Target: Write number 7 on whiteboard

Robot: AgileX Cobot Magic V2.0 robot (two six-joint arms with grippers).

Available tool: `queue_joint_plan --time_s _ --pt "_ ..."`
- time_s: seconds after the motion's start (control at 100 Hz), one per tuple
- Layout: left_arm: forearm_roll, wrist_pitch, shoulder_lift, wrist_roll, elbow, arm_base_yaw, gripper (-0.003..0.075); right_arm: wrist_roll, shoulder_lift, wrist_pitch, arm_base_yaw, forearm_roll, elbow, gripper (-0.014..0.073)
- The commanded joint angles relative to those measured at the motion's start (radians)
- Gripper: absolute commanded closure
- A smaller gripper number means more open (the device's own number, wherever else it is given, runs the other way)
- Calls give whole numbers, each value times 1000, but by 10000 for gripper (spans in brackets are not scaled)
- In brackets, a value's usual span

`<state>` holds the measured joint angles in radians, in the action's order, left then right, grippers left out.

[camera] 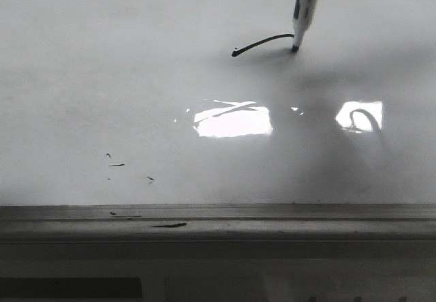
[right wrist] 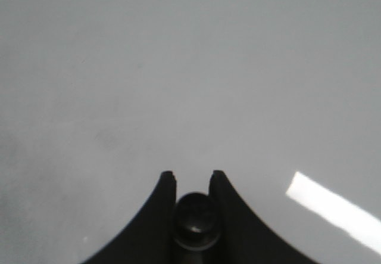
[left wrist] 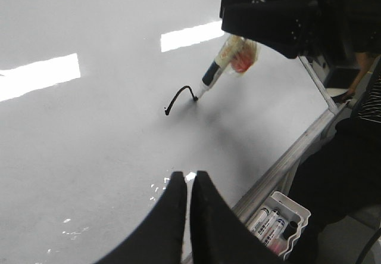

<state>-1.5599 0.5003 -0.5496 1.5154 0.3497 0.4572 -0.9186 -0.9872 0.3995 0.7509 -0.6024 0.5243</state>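
Observation:
The whiteboard fills the front view, glossy and white-grey. Of the number 7, a short curved black stroke shows, with a blob at its left end. A marker stands tilted with its tip on the stroke's right end. In the left wrist view the marker hangs from my right gripper, and the stroke lies beside its tip. My right gripper is shut on the marker's round black end. The left gripper hovers over the board near its edge, shut with nothing in it.
A grey metal ledge runs along the board's near edge. Small black smudges and bright glare mark the board. A white tray with spare markers sits off the board's edge. A person's striped sleeve shows beyond it.

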Motion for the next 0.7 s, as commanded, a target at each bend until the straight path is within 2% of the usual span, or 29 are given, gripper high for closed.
queue_joint_plan --time_s 0.0,0.09,0.14,0.34,0.41,0.56,0.65,0.69 --pt "-40 6 1 -4 27 -5 741 -16 4 -128 -10 -23 21 657" --pt "-40 6 1 -4 27 -5 741 -14 4 -258 -10 -74 15 657" --pt "-40 6 1 -4 27 -5 741 -14 4 -283 -10 -90 6 657" --pt "-40 6 1 -4 27 -5 741 -14 13 -260 -10 -96 7 657" --pt "-40 6 1 -4 27 -5 741 -14 47 -291 -10 -96 47 657" --pt "-40 8 1 -4 27 -5 740 -14 180 -465 -8 -79 201 657" --pt "-40 10 -1 -4 27 -5 730 -14 227 -492 -8 -26 259 657" --pt "-40 12 -2 -3 27 -5 702 -14 239 -490 -8 -5 271 657"
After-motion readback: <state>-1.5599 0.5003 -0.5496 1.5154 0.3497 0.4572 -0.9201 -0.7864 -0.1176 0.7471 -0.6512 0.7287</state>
